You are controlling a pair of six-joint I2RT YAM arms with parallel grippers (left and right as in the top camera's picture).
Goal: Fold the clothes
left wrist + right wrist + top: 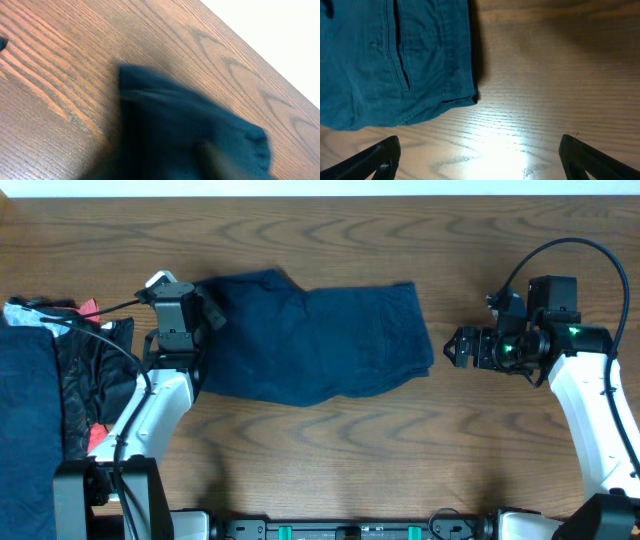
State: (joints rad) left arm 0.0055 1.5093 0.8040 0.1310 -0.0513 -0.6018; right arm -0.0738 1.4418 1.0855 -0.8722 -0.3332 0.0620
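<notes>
Garment: navy garment point(320, 340) lies flat on the middle of the table point(400, 450).
Axis: long axis runs left-right; straight edge at the right end, rumpled corner at the left.
Left gripper point(210, 312): at the garment's left end, arm reaching up from the near edge. Wrist view is blurred, so I cannot tell its grip.
Right gripper point(452, 347): just right of the garment, pointing mostly down, tilted toward it; fingers point(380, 157) spread wide, holding nothing.
Pile point(40, 390): dark clothes, left of the garment.
</notes>
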